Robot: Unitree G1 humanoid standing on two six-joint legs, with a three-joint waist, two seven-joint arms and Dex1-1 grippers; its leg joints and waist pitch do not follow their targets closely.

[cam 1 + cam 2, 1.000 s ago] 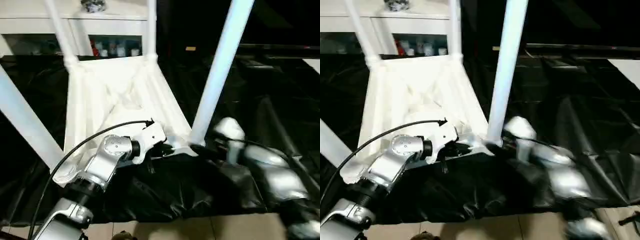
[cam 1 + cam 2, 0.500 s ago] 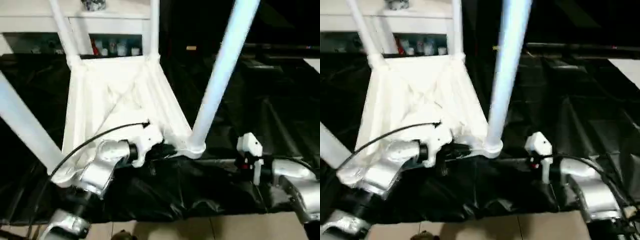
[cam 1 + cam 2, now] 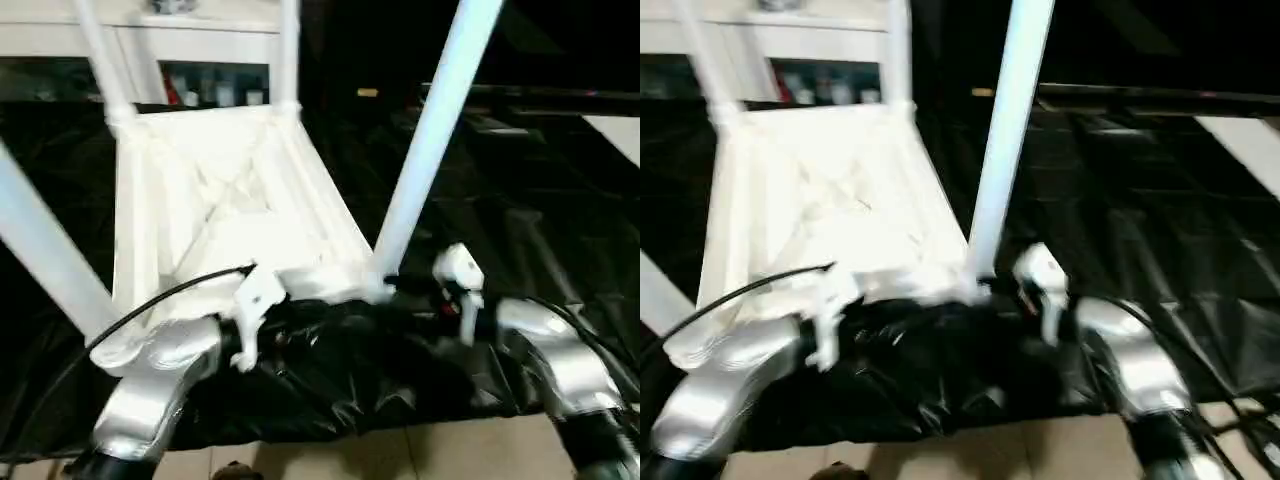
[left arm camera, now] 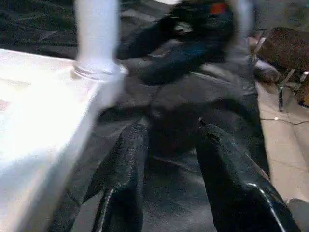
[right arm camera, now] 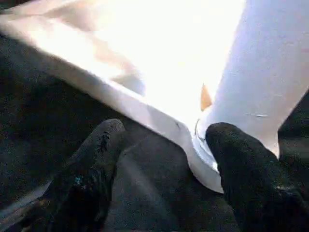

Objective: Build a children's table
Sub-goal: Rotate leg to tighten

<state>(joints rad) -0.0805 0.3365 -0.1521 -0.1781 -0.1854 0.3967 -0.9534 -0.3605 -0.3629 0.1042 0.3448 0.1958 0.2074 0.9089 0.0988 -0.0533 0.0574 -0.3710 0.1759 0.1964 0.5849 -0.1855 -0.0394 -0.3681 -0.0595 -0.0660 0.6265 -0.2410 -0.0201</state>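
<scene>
Left gripper [image 4: 166, 159] fingers are seen spread apart with nothing between them, just off the near rim of the children's table [image 3: 230, 190], over a crumpled, glossy black sheet [image 3: 520, 230]. Right gripper [image 5: 159, 145] fingers are likewise held apart, one rough black pad [image 5: 241, 164] apparently touching the flared base of the near right leg [image 3: 430, 140], though the blur leaves contact uncertain. The table is laid upside down on the sheet, its smooth white ribbed underside facing up and its tapered tubular legs standing in the rounded corner sockets. A white cabinet [image 3: 190, 40] is seen behind, partly screened by the far legs.
</scene>
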